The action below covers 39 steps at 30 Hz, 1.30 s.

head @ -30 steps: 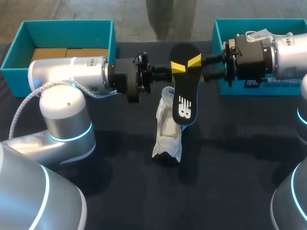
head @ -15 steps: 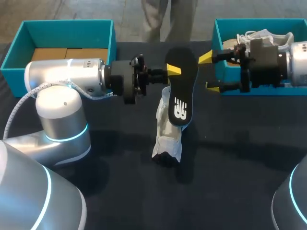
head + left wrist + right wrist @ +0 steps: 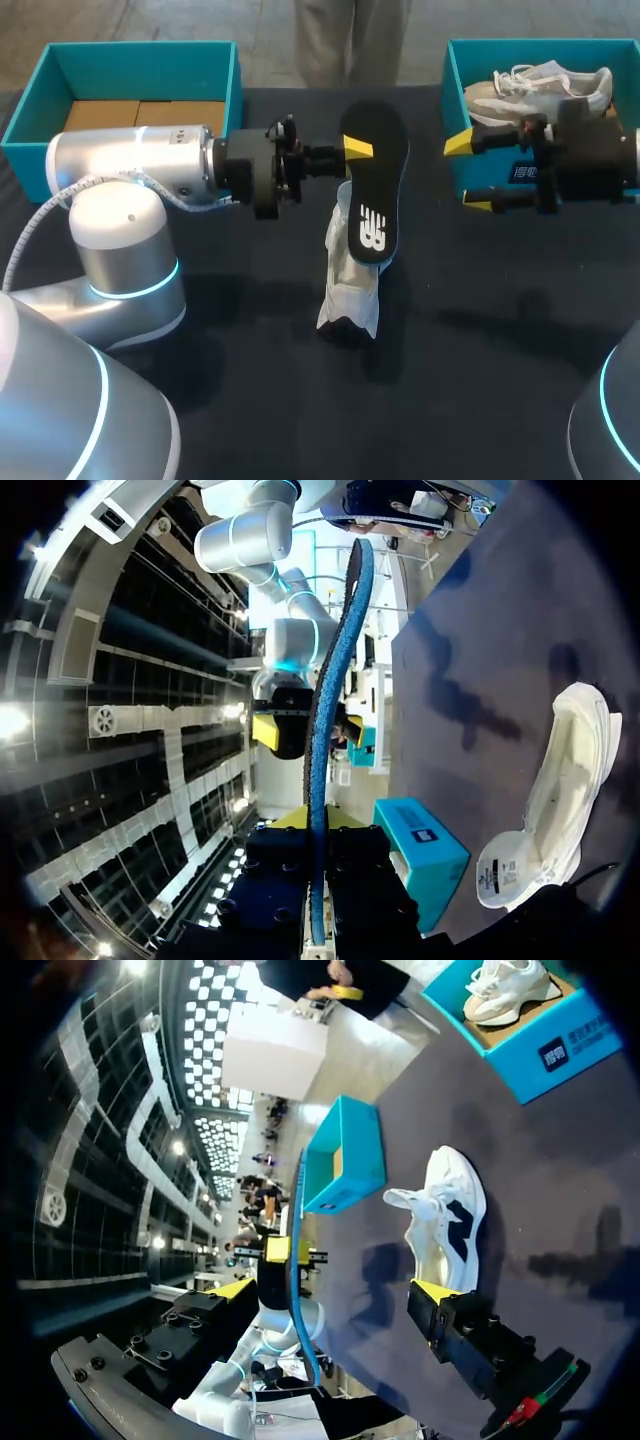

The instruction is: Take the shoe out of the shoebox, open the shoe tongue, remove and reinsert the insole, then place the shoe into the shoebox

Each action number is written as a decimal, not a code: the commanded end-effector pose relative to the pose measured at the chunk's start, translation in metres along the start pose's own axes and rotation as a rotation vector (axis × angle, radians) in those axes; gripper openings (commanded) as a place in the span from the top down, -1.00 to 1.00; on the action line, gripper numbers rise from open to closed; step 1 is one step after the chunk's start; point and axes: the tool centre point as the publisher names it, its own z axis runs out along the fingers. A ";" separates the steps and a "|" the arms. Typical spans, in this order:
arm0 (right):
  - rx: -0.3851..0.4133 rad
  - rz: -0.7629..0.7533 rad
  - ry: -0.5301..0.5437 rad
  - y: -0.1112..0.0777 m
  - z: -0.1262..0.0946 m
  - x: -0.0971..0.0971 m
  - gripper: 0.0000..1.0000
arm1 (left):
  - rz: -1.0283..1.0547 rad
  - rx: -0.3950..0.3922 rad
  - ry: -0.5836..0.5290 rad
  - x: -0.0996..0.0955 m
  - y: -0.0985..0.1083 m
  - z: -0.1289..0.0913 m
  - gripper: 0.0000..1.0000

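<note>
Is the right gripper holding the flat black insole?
No; the right gripper hangs open, clear of the insole, which the left gripper clamps.

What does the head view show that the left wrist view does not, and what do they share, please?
Only the head view shows the left box, the second shoe lying in the right box, and the insole's flat black face. Only the left wrist view shows the insole's thin blue edge clamped between the left gripper's fingers. Both show the insole, the white shoe on the table and the right box.
</note>
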 end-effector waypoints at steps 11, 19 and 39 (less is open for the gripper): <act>-0.003 0.002 -0.005 -0.003 -0.002 0.001 -1.00 | 0.002 -0.004 -0.002 0.001 -0.001 0.001 1.00; -0.024 0.011 -0.021 -0.007 -0.003 -0.004 -1.00 | -0.117 0.019 0.023 0.010 -0.011 -0.004 1.00; -0.092 0.102 -0.098 -0.043 0.008 -0.040 -1.00 | -0.459 0.022 0.057 0.045 -0.051 -0.033 1.00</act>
